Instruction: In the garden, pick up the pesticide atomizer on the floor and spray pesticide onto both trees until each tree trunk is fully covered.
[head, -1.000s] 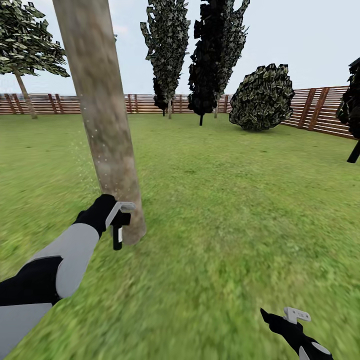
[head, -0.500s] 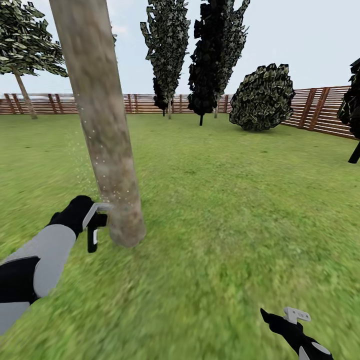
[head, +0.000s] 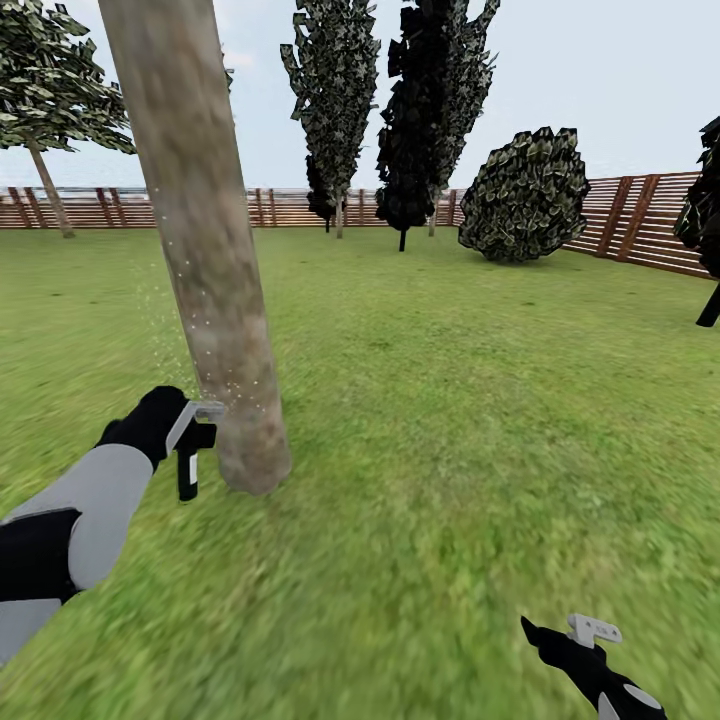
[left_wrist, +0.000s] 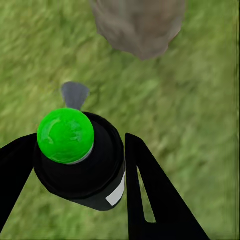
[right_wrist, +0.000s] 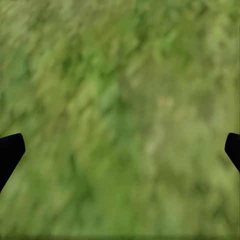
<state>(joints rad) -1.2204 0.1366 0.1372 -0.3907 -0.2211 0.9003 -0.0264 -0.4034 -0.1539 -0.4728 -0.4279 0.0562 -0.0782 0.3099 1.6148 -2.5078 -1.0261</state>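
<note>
**Spotter:** Where's the pesticide atomizer (left_wrist: 80, 162) now?

**Operator:** In my left gripper (head: 192, 437), low at the near left, just beside the base of the tree trunk (head: 205, 250). The wrist camera shows both black fingers (left_wrist: 147, 195) pressed against the sides of its dark round body, so I read them as clamped on it. The cap on top shows bright green here, not red.

**Spotter:** How does it handle?

**Operator:** My guess is light and rigid, a hard little bottle. It's smooth and round, so it could twist or slip between the pads. Holding across the body's middle, below the cap, looks right, leaving the nozzle free.

**Spotter:** Anything inside it?

**Operator:** I can't see into it, it's opaque. Fine pale specks sit on the bark and in the air just left of the trunk, which I take for spray.

**Spotter:** And the right gripper (head: 590, 640)?

**Operator:** Idle at the near right over the grass (head: 480, 430), fingertips (right_wrist: 10, 150) wide apart, holding nothing.
</note>
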